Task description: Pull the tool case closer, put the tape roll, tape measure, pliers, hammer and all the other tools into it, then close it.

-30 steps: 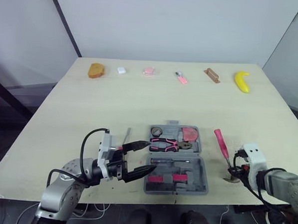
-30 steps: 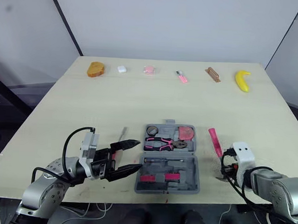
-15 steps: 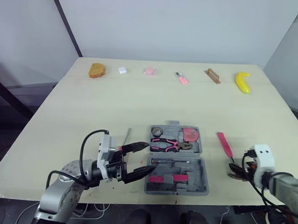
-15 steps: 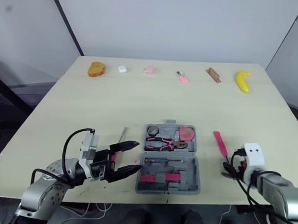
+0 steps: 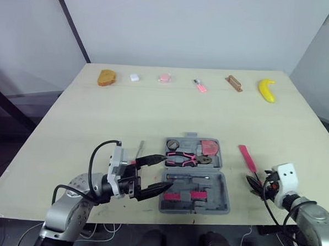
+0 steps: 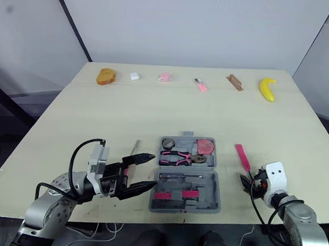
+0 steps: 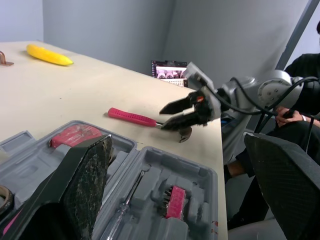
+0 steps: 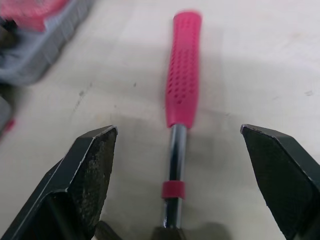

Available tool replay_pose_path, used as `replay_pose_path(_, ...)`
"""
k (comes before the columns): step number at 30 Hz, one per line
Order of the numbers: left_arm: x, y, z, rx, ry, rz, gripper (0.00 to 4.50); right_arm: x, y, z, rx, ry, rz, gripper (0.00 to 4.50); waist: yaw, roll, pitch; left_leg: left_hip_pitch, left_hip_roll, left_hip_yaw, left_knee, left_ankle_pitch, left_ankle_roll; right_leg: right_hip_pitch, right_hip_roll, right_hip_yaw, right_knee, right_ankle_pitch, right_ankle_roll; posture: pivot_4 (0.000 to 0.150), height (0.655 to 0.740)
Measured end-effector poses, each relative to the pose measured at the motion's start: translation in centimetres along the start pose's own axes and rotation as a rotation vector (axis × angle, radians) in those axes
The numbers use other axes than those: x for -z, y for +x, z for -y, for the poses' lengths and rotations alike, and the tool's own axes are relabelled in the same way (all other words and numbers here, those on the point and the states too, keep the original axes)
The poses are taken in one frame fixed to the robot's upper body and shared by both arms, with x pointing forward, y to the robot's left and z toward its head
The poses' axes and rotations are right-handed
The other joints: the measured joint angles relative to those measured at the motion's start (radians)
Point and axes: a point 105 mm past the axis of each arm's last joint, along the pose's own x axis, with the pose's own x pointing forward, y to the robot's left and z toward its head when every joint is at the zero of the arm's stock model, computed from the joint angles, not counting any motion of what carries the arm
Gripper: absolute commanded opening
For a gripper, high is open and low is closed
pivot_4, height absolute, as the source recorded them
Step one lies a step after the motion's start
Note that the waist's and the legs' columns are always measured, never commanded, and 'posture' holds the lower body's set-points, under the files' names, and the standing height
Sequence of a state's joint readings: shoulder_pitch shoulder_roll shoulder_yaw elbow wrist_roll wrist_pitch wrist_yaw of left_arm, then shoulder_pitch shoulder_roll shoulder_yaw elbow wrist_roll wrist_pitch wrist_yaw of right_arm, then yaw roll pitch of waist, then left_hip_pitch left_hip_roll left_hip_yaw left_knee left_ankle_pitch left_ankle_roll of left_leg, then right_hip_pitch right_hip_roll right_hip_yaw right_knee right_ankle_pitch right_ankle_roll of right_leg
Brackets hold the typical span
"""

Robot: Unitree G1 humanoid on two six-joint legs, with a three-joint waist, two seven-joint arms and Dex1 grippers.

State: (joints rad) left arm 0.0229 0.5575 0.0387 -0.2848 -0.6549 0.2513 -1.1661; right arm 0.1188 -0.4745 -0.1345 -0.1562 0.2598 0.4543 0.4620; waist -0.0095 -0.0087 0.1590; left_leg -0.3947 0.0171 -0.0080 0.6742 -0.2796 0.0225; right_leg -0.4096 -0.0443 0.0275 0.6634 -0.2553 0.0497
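- My right pincer [image 8: 177, 131] stands spread wide over the hammer [image 8: 183, 65]. One finger is on each side of the steel shaft and neither touches it. The head is toward my wrist and the handle points away from me.
- The hammer lies flat on the table [image 5: 154, 111], to the right of the tool case [image 5: 225, 200] and apart from it, near the front edge.
- It has a pink dotted grip and a bright shaft with a red band — the head is mostly hidden.
- My left pincer [image 5: 164, 171] is parted too and holds nothing, its tips at the case's left side.
- The case is grey and lies open.
- Its far half holds the pliers [image 5: 180, 158] with pink-and-black handles, a round tape roll [image 5: 173, 144] and a red-pink tool [image 5: 209, 147].
- Its near half holds a screwdriver [image 5: 192, 178] and two pink bit strips [image 5: 171, 196].
- Counted: one hammer, one case, one pliers, one thin metal tool [image 5: 140, 149] left of the case — and six small things in a row along the far edge, with a banana [image 5: 267, 90] last on the right.
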Motion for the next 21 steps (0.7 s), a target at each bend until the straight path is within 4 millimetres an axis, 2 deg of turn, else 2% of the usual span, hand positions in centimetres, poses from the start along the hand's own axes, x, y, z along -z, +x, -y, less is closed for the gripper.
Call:
replay_pose_path(1, -0.1, 0.0, 0.0, 0.006, 0.003, 0.0, 4.5, 0.2, 0.0, -0.1, 0.006, -0.008, -0.009, 2.41, 0.0, -0.001, 0.0, 0.0, 0.0, 0.0, 0.0, 0.0, 0.0, 0.0, 0.0, 0.0, 0.0, 0.0, 0.0, 0.15, 0.74)
replay_pose_path(5, -0.1, 0.0, 0.2, 0.02, 0.004, -0.001, 4.5, 0.8, 0.1, -0.3, 0.017, -0.005, -0.02, 0.89, 0.0, -0.002, -0.002, 0.0, 0.0, -0.001, 0.0, 0.0, 0.0, 0.0, 0.0, 0.0, 0.0, 0.0, 0.0, 0.15, 0.74)
replay_pose_path(6, -0.1, 0.0, 0.3, 0.03, 0.007, -0.003, 4.5, 0.9, 0.1, -0.5, 0.021, -0.001, -0.018, 0.34, 0.0, -0.003, -0.003, 0.0, 0.0, -0.001, 0.0, 0.0, 0.0, 0.0, 0.0, -0.001, 0.0, 0.0, 0.0, 0.15, 0.74)
replay_pose_path(7, -0.1, -0.1, 0.3, 0.033, 0.008, -0.005, 4.5, 0.8, 0.1, -0.6, 0.02, -0.001, -0.015, 0.09, 0.0, -0.004, -0.004, 0.0, 0.0, -0.001, 0.0, 0.0, 0.0, 0.0, 0.0, -0.001, 0.0, 0.0, 0.0, 0.15, 0.74)
replay_pose_path(18, -0.6, -0.1, 0.6, 0.092, 0.036, -0.006, 4.5, 0.6, -0.2, -0.4, 0.004, 0.008, 0.002, 0.09, 0.002, -0.005, -0.005, 0.001, 0.001, -0.001, 0.0, 0.0, 0.0, 0.001, 0.0, -0.001, 0.0, 0.0, 0.0, 0.15, 0.74)
replay_pose_path(20, -0.8, -0.2, 0.5, 0.085, 0.03, 0.002, 4.5, 0.0, -0.5, -0.5, -0.028, 0.008, 0.007, 0.09, 0.0, -0.004, -0.004, 0.0, 0.001, 0.0, 0.0, 0.0, 0.0, 0.0, 0.0, 0.0, 0.0, 0.0, 0.0, 0.15, 0.74)
replay_pose_path(21, -1.3, -0.5, 0.2, 0.063, 0.024, 0.02, 4.5, -2.2, -1.1, -0.8, -0.098, -0.032, 0.039, 0.09, -0.005, -0.001, -0.003, 0.0, 0.002, 0.0, 0.0, 0.0, 0.0, 0.0, 0.0, 0.0, 0.0, 0.0, 0.0, 0.15, 0.74)
